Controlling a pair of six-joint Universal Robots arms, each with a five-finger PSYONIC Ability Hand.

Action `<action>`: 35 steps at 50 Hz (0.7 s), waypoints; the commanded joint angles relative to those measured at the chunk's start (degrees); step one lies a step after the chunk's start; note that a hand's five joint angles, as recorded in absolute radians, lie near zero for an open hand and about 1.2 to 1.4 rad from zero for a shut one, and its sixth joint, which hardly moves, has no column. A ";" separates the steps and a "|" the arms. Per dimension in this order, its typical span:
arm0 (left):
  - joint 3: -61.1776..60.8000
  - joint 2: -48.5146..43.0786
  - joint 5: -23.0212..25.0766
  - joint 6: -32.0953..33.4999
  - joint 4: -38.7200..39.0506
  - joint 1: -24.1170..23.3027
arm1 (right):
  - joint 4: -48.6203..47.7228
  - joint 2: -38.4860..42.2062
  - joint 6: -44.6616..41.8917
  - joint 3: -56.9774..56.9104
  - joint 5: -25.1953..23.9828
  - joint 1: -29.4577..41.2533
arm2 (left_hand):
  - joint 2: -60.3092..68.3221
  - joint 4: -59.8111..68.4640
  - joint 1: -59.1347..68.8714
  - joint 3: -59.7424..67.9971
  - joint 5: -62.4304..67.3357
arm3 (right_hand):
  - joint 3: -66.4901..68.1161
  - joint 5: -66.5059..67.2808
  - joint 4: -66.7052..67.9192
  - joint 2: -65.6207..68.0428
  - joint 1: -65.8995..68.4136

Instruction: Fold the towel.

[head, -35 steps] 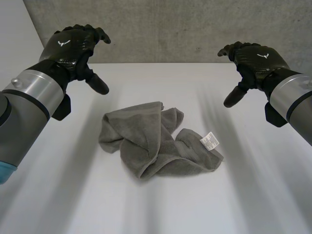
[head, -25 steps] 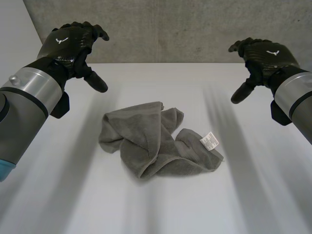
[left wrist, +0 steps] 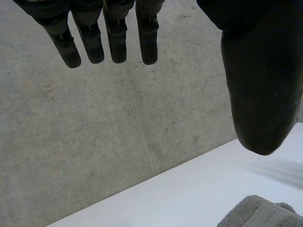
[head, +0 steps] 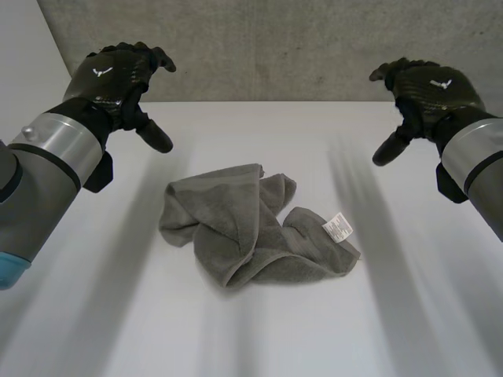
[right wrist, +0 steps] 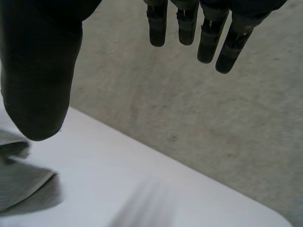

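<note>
Hovering loose, left hand (head: 114, 75) and right hand (head: 428, 90) flank the towel (head: 244, 228) (crumpled).

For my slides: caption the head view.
Left hand and right hand hover open, flanking a crumpled grey towel on the table.

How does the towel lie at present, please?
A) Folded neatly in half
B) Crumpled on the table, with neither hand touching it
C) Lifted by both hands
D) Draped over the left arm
B: the towel lies crumpled on the table, while the left hand and right hand hover open, well apart from it.
</note>
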 commanded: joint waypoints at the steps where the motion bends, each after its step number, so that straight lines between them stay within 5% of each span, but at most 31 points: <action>1: -0.26 -4.17 7.03 6.50 2.31 -0.50 | 9.77 -1.11 -3.09 3.79 -12.11 -1.68 | -3.67 -3.36 -4.55 -2.97 -1.16 | -2.49 -3.58 -4.37 -4.49 -3.47; 7: 0.44 -11.20 15.92 16.09 2.31 -1.03 | 11.99 -1.99 -6.17 12.22 -19.24 -5.11 | -3.67 -3.36 -4.55 -2.97 -1.16 | -2.49 -3.58 -4.37 -4.49 -3.47; 13: 2.02 -17.00 19.18 21.72 2.40 -1.99 | 7.00 -1.30 -6.97 19.43 -21.97 -5.37 | -3.67 -3.36 -4.55 -2.97 -1.16 | -2.49 -3.58 -4.37 -4.49 -3.47; 28: 4.49 -26.16 28.15 35.09 2.22 -6.21 | -3.83 11.98 -5.30 24.72 -21.27 -3.18 | -4.68 -3.36 -5.56 -2.97 -2.17 | -2.49 -0.97 -4.37 -1.89 -0.87; 35: 6.07 -28.00 27.98 39.31 1.35 -6.39 | -7.69 16.10 -4.78 24.19 -19.61 -2.04 | 7.24 -3.36 6.37 -2.97 9.75 | -2.49 19.16 -4.37 18.25 19.27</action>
